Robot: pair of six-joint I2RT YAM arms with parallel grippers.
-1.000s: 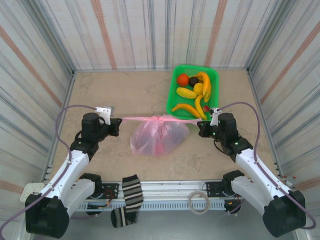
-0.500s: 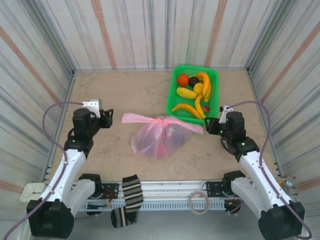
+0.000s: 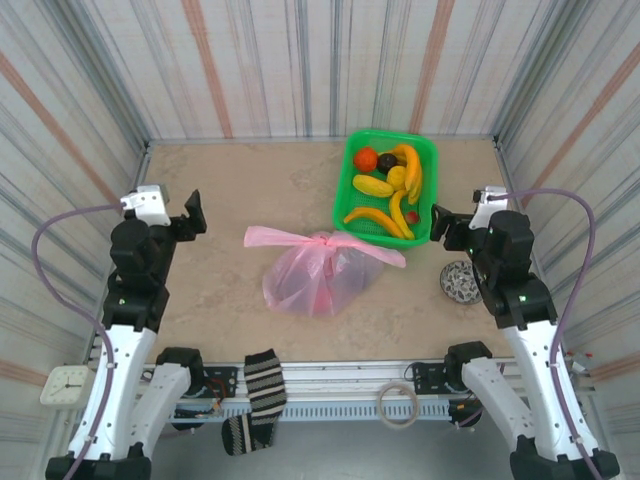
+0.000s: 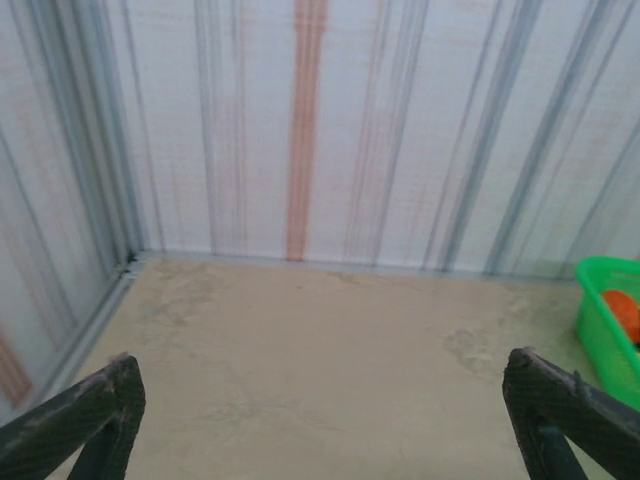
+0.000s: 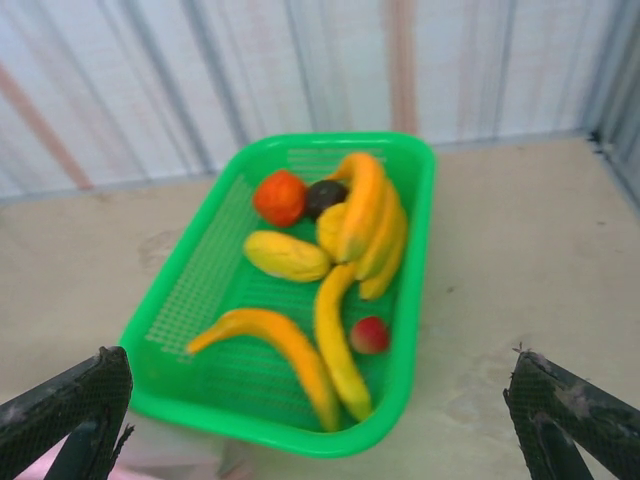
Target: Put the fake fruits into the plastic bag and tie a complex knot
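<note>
The pink plastic bag (image 3: pixel 318 277) lies bulging in the middle of the table, dim fruit shapes showing through it. Its handles are tied in a knot (image 3: pixel 323 240), with flat ends sticking out left and right. More fake fruits (image 3: pixel 390 185) lie in the green basket (image 3: pixel 350 160): bananas (image 5: pixel 352 220), an orange-red one (image 5: pixel 280 196), a dark one (image 5: pixel 325 194), a small red one (image 5: pixel 369 335). My left gripper (image 3: pixel 190 217) (image 4: pixel 320 430) hovers open, well left of the bag. My right gripper (image 3: pixel 447 225) (image 5: pixel 320 430) is open, facing the basket's near right corner.
A speckled round object (image 3: pixel 461 283) lies under my right arm. A striped sock (image 3: pixel 262 385), a tape ring (image 3: pixel 400 405) and a small clock (image 3: pixel 62 384) sit along the front rail. Striped walls close in the table. The basket's edge (image 4: pixel 608 325) shows at the right in the left wrist view.
Both grippers let go of the taut handle ends and drew back outward and upward. The ends went slack and the tied bag settled on the table.
</note>
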